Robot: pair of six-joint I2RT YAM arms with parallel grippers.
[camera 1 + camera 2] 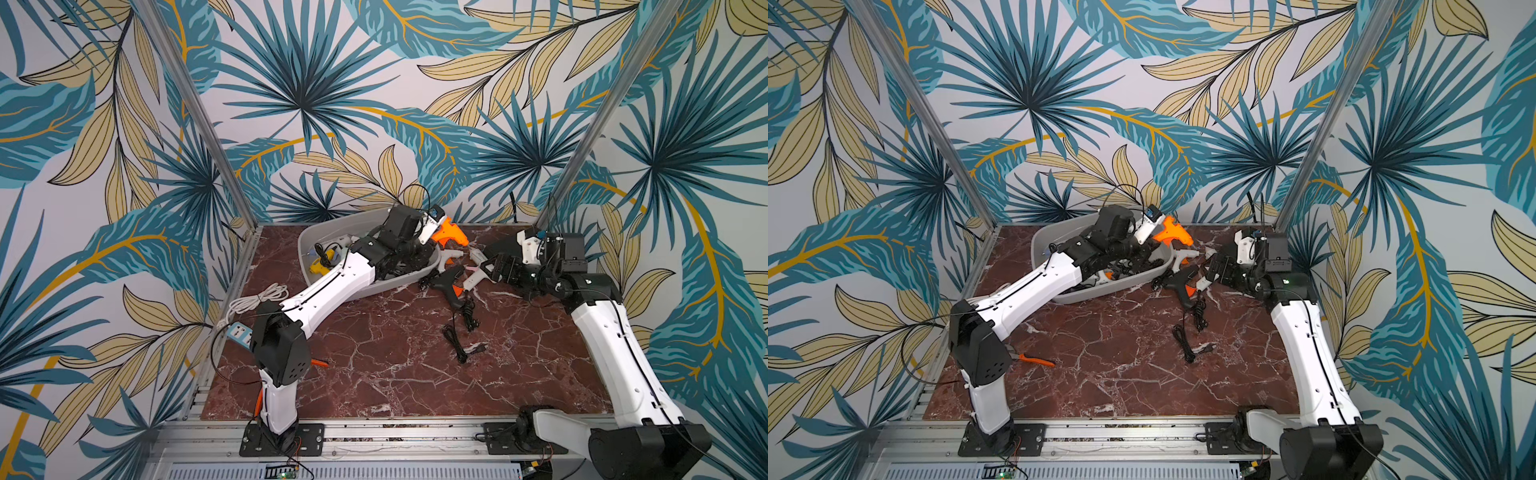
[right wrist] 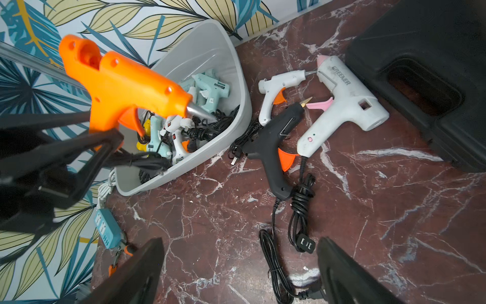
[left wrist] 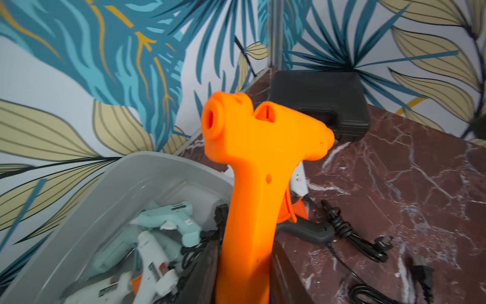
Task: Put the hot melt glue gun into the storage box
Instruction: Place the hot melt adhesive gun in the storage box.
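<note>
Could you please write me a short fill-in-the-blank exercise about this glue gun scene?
1. The left hand grips the ___ glue gun by its handle.
2. The right hand is ___ and holds nothing.
3. The large white glue gun has a ___ trigger.
4. Outside the storage box, ___ glue guns lie on the table.

Missing words: orange; open; pink; three.

Your left arm (image 1: 328, 291) reaches from its base at the near left diagonally toward the far middle, with the forearm stretched out low and the wrist bent upward at the end. Your left gripper (image 3: 244, 263) is clamped tight on the handle of the orange glue gun (image 1: 451, 235), carrying it in the air. Your right arm (image 1: 615, 345) rises from the near right and leans toward the far side, its wrist turned inward. Your right gripper (image 2: 236, 268) points down with its jaws spread wide, holding nothing.
</note>
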